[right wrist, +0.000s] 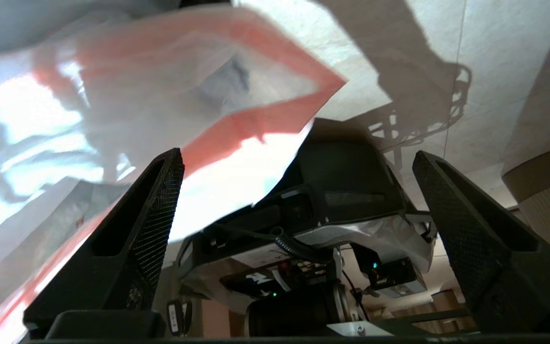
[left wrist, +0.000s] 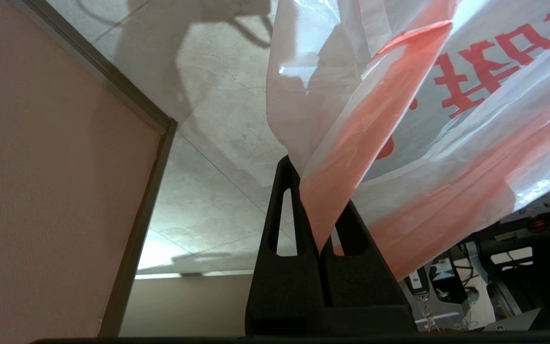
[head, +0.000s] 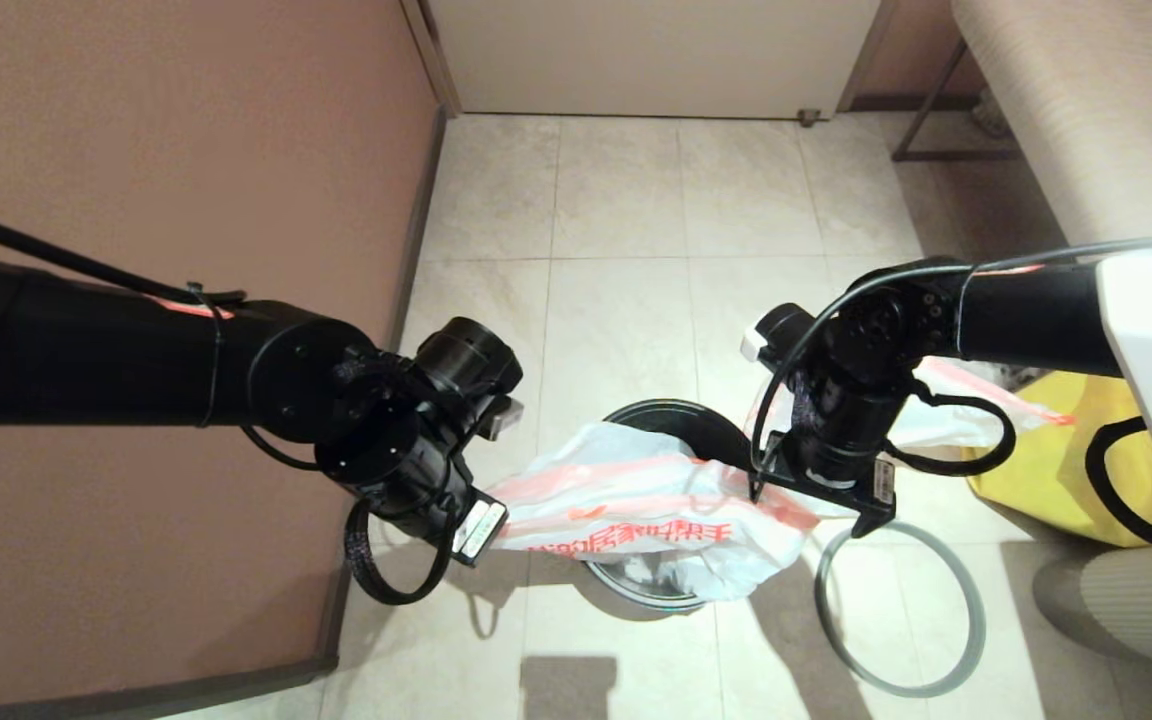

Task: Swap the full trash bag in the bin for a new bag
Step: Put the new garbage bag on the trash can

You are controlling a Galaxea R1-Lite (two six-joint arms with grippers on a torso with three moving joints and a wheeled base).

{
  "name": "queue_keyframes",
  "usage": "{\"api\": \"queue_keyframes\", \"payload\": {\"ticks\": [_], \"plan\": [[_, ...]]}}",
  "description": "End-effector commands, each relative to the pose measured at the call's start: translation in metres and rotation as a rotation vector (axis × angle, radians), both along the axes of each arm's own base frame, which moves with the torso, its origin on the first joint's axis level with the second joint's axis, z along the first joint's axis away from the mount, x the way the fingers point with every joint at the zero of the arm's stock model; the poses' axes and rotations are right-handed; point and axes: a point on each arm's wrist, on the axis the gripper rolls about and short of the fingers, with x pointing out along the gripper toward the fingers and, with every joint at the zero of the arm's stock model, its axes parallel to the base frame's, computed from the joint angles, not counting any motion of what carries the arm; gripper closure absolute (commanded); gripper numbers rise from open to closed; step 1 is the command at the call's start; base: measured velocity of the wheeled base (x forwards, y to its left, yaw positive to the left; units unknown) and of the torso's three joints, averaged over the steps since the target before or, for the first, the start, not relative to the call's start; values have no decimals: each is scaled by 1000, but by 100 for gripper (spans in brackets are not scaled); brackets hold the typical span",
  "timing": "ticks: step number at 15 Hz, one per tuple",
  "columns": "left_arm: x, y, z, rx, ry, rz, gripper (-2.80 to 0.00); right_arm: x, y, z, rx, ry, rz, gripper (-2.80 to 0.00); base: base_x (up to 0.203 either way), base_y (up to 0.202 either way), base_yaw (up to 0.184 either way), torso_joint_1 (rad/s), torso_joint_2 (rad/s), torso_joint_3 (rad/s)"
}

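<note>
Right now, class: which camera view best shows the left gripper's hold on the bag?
The left wrist view: the left gripper pinches the new bag at its orange hem. The head view hides the fingers; the right wrist view doesn't show the hold.

- I read this as an indoor room of a home or lodging, seen from above the floor.
- Floor: pale square tiles with thin grout lines.
- Wall: plain pinkish-brown panel with a dark skirting strip.
- Door: light, closed, at the far end.
- Bench: upholstered in beige ribbed fabric on a thin dark metal frame.
- Bin: small, black, household type.
</note>
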Motion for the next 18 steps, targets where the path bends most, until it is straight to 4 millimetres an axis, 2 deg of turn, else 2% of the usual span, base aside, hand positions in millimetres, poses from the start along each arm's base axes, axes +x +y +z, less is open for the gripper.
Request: {"api": "queue_keyframes", "payload": {"ticks": [1,5,8,11,13,15,18], "plan": [[-1,0,1,1,-2,-1,0,1,-3,-2,-7,9,-13,-280,0,0,0,0,0,0],[-10,-7,-1,6,6,-36,0,4,-2,1,10,-22,-13,-280,0,0,0,0,0,0],[-11,-7,0,3,4,-38,0,-9,10,18,42,-69,33,-280,0,0,0,0,0,0],[-13,-10,2,-4,-3,-48,0,-22,6,47,145,-112,86,-280,0,0,0,0,0,0],[-12,-8,4,-9,-8,-43,0,-20,12,37,144,-81,166,-280,0,0,0,0,0,0],[-9,-3,5,-15,-15,-26,0,-27,27,35,142,-68,220,-280,0,0,0,0,0,0],[-14,0,12,-50,-26,-37,0,-23,36,16,105,-28,325,-280,0,0,0,0,0,0]]}}
